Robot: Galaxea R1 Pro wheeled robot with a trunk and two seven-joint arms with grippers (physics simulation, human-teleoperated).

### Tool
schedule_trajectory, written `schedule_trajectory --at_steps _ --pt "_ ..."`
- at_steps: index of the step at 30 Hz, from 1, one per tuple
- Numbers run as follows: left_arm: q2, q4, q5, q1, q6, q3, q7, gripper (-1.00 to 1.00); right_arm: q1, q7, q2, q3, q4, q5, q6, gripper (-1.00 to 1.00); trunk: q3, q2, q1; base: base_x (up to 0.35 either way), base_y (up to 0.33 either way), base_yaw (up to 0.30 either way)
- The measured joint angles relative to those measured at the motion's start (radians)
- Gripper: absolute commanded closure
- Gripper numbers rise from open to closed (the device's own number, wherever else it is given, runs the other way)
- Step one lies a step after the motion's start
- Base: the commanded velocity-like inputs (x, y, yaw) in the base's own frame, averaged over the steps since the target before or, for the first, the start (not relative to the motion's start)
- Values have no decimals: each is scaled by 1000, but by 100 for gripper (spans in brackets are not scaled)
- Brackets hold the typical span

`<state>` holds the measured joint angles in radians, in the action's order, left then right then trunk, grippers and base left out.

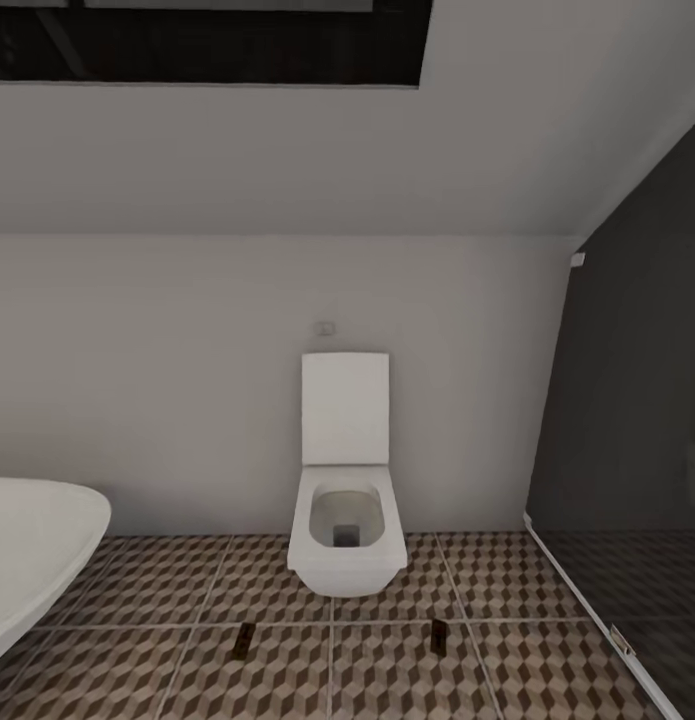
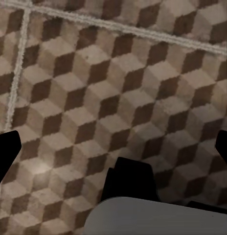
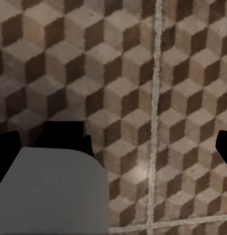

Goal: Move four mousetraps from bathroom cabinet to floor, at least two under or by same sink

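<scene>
**Operator:** Which step am I on, and where are the traps?

**Spotter:** You are facing the toilet (image 1: 347,500) on the back wall, with the patterned floor (image 1: 547,600) in front of you. Two small dark oblong pieces lie flat on the tiles just short of the toilet, the left piece (image 1: 245,640) and the right piece (image 1: 439,636), well apart from each other. They may be mousetraps, but they are too small for me to be sure.

**Operator:** And my grippers?

**Spotter:** Your left gripper (image 2: 113,147) and right gripper (image 3: 113,144) both look down at bare tile. Each has its jaws spread wide, with nothing between them.

**Operator:** So am I fetching or finishing?

**Spotter:** I judge that it fits either. You could be travelling empty-handed towards more traps, or you could have traps already laid on the floor. The white rounded rim (image 1: 37,550) at your left could be a basin or a tub; I cannot tell which. If it is the sink, neither dark piece is under it or right beside it.

**Operator:** What does the next move call for?

**Spotter:** Turn your head until you can identify the dark pieces and that white rim, then count the traps you can see on the floor.
</scene>
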<state>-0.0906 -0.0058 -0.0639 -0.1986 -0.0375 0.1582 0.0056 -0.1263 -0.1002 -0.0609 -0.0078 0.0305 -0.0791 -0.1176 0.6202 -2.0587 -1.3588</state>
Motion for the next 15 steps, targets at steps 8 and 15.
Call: schedule_trajectory --at_steps 8,15 --pt "2 0 0 1 -5 0 0 -100 0 -1 1 0 0 0 0 -100 -25 56 31 0 0 0" --pt "3 0 0 1 -6 0 0 -100 0 -1 1 1 0 0 0 -100 -47 105 58 0 0 0"
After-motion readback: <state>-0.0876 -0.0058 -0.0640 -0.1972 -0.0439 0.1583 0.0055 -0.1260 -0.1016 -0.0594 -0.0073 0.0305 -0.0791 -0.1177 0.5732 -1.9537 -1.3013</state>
